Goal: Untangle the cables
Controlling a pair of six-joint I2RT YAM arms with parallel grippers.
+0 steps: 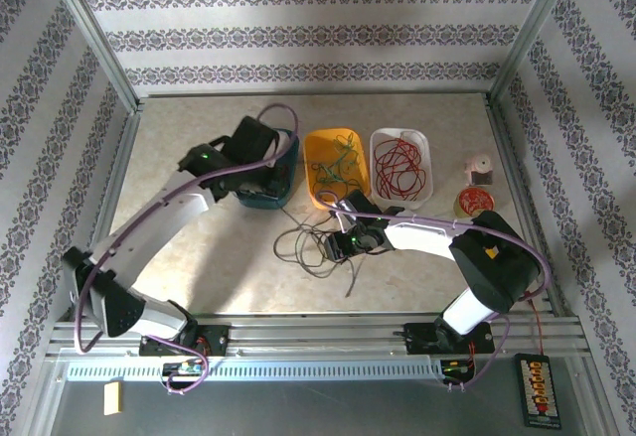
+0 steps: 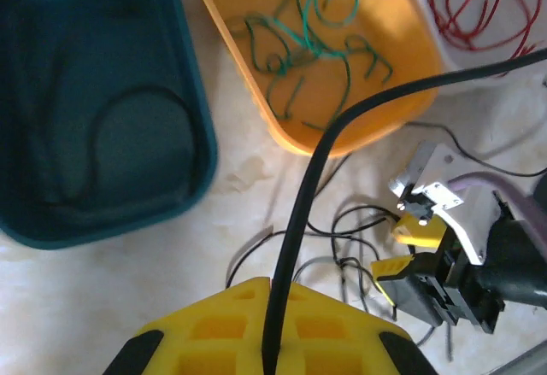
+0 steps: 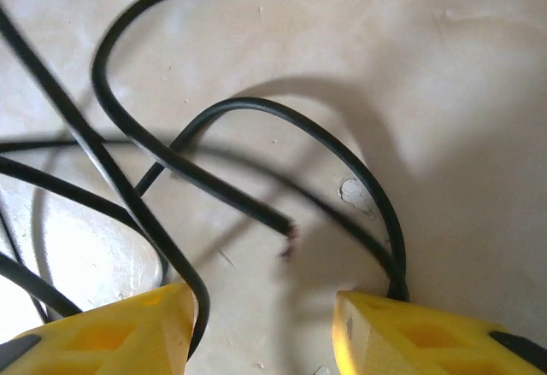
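- Cables in black (image 1: 310, 247) sprawl on the bench (image 1: 238, 269) in the top view, just below the orange bin (image 1: 308, 163) of green cables (image 1: 338, 166) and the white bin (image 1: 428, 158) of red cables (image 1: 400, 170). The right gripper (image 1: 336, 243) sits among them.
- Left wrist: the left gripper (image 2: 269, 298) is clamped on a black cable (image 2: 295, 221) arcing over the orange bin's corner.
- Right wrist: the right gripper stands partly open and empty, with a black loop beside each finger.
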